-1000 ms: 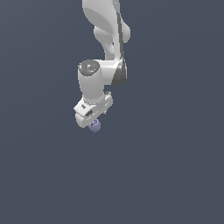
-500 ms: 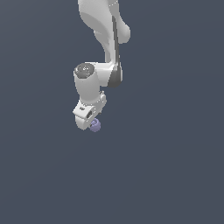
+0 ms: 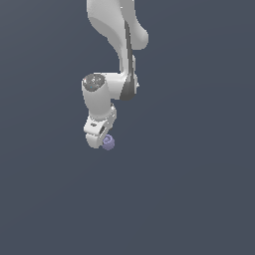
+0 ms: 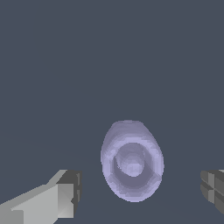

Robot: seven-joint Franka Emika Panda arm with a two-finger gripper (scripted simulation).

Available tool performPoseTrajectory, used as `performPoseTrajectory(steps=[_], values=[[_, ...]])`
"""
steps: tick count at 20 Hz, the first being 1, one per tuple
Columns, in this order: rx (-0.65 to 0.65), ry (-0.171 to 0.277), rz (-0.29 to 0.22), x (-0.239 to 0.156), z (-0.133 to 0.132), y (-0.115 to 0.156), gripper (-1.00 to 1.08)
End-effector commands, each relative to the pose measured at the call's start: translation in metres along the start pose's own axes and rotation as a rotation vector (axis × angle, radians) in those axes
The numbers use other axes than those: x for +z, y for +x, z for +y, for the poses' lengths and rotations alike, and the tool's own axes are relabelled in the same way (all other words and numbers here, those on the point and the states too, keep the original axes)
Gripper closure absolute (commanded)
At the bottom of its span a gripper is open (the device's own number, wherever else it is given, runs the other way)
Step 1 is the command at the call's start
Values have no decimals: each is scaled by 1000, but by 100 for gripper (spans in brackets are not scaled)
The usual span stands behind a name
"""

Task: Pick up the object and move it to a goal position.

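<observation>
Fingers (image 4: 61,199) spread wide in the wrist view, one pad on either side of the object (image 4: 132,161), clear grey floor showing between each pad and the lavender lump; nothing is gripped. Object is rounded, with a spiral hollow facing the wrist camera, lying between the two pads and touching neither.

Exterior view: gripper (image 3: 98,141) sits left of centre in the frame, hanging from the white arm (image 3: 117,35) that enters at the top. Object (image 3: 108,143) shows just at the gripper's lower right, against the plain dark grey floor (image 3: 199,199).
</observation>
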State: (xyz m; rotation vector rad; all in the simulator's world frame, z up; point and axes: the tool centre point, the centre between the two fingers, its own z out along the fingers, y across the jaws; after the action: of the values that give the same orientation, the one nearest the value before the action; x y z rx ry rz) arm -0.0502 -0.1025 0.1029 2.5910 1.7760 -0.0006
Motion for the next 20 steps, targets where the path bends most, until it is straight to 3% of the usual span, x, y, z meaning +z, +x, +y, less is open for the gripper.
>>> performPoseTrajectory(steps=[1, 10, 20], values=[[-19, 0, 0, 1, 0, -1, -92], [-25, 0, 0, 7, -1, -2, -92], [-29, 0, 1, 48, -1, -2, -92]])
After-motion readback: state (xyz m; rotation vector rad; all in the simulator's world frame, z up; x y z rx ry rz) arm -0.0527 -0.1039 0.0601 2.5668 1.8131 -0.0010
